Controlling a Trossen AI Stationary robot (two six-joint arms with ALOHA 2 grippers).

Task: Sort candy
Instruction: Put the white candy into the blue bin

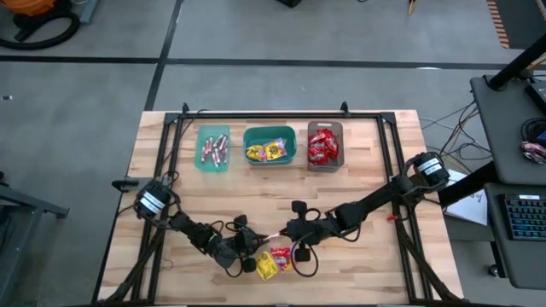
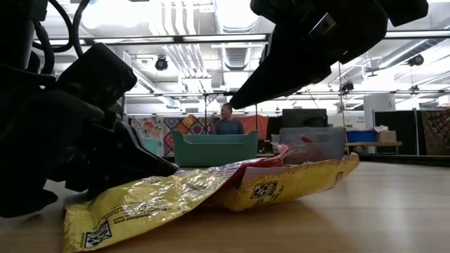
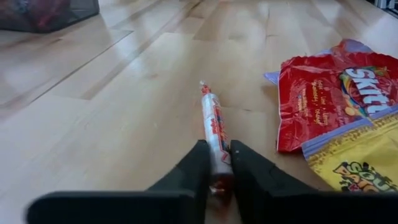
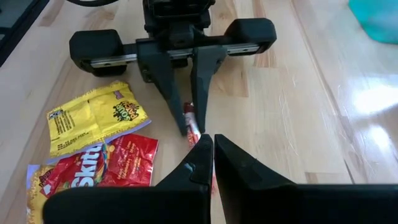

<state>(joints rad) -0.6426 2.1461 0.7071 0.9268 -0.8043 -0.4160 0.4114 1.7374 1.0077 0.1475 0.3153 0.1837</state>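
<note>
Nearest to us, the left claw (image 3: pixel 216 163) has its two fingers closed on the near end of a thin candy stick (image 3: pixel 214 127), a pinkish roll lying flat on the desk (image 3: pixel 112 112). Its long axis runs straight out from between those fingers, so the stick lies in line with the left claw, not across it. The right claw (image 4: pixel 213 144) meets it from the opposite side, fingers shut together and holding nothing, its tips held above the stick's far end, clear of it. The left arm is the one with the grip, so we judge that any lift falls to it.

Just beside the stick lie a red Skittles packet (image 3: pixel 323 93) and a yellow Sour Patch packet (image 3: pixel 360 158), overlapping, unsorted. Further up the desk stand three bins: the pale teal bin (image 1: pixel 212 148) holding sticks, the darker teal bin (image 1: pixel 270 146) holding yellow packets, and the grey-brown bin (image 1: pixel 325 146) holding red ones. The stick's bin is the left-hand one.
</note>
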